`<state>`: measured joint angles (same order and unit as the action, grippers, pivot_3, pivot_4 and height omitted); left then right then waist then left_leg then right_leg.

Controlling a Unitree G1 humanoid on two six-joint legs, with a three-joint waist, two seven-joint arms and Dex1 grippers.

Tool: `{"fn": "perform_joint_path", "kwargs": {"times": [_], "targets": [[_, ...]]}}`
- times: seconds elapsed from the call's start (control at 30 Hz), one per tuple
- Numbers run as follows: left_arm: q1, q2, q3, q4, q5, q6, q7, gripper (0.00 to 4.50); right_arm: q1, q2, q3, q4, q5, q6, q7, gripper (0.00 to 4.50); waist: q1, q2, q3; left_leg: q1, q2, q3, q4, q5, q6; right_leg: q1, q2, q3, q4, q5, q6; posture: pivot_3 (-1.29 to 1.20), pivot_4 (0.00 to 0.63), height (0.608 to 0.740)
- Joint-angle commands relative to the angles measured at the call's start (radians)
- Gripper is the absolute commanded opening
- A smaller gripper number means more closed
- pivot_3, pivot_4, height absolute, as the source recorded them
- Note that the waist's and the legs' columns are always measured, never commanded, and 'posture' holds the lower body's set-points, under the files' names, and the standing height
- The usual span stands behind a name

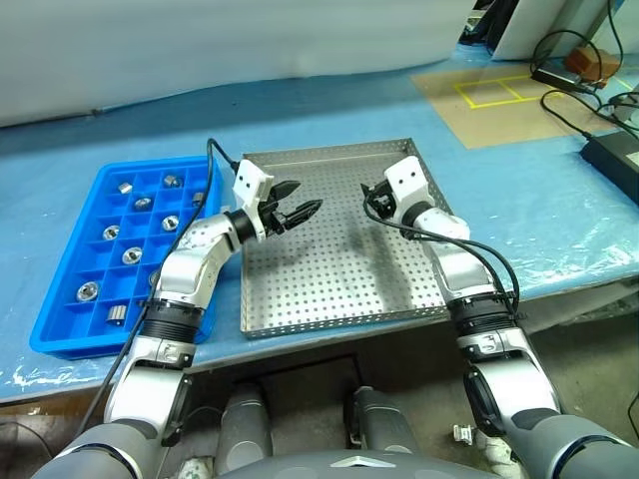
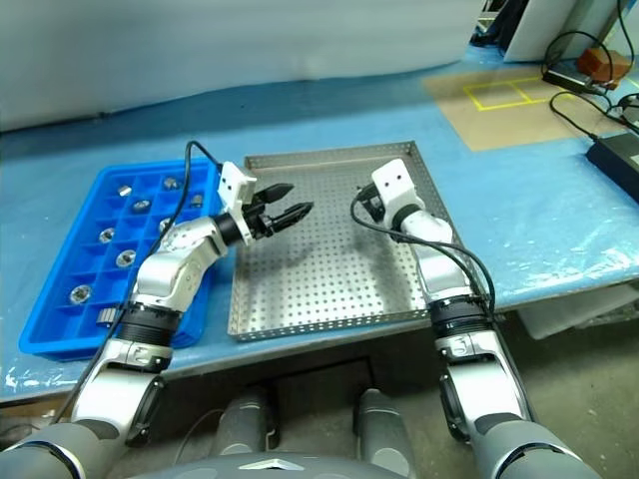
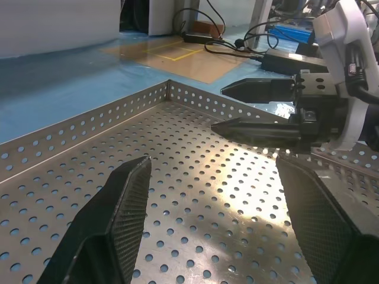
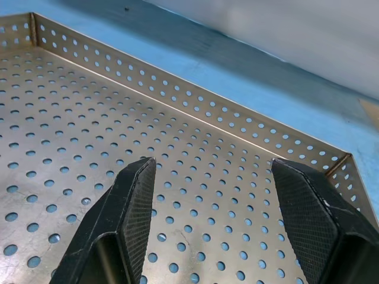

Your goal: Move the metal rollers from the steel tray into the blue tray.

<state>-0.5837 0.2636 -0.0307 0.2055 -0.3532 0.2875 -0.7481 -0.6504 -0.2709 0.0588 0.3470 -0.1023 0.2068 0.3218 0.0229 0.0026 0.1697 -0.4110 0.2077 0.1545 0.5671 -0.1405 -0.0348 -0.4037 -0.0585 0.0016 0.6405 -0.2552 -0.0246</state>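
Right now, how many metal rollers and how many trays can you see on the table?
metal rollers: 9, all in the blue tray; the left arm may hide more
blue tray: 1
steel tray: 1, no rollers seen in it
Total: 11

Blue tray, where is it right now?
In the head views, the blue tray sits on the robot's left, right beside the steel tray, with metal rollers in several compartments; the left arm reaches across its near right corner.
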Motion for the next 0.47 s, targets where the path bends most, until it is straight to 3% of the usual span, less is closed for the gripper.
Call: {"fn": "perform_joint_path", "kwargs": {"times": [0.03, 0.3, 0.47], "targets": [[0.034, -0.002, 0.012, -0.045, 0.002, -0.009, 0.019, 3.55, -0.037, 0.009, -0.006, 0.011, 0.008, -0.026, -0.013, 3.23, 0.000, 0.000, 0.000, 0.000, 0.000, 0.000, 0.000, 0.000, 0.000, 0.000, 0.000, 0.000, 0.000, 0.000, 0.000, -0.12, 0.150, 0.740], [0.032, 0.003, 0.034, 0.012, 0.020, -0.057, 0.050, 3.55, -0.064, 0.014, -0.003, 0.033, 0.025, -0.037, 0.018, 3.23, 0.007, 0.000, 0.000, 0.000, 0.000, 0.000, -0.001, 0.000, 0.000, 0.000, 0.000, 0.000, -0.001, 0.000, 0.000, -0.10, 0.150, 0.740], [0.000, 0.005, 0.056, 0.071, 0.018, -0.093, 0.045, 3.55, -0.049, 0.034, -0.035, -0.044, 0.152, 0.033, 0.134, 3.23, 0.013, 0.000, 0.000, 0.000, 0.000, 0.000, -0.001, 0.000, 0.000, 0.000, 0.000, 0.000, -0.001, 0.000, 0.000, -0.10, 0.150, 0.740]]}}
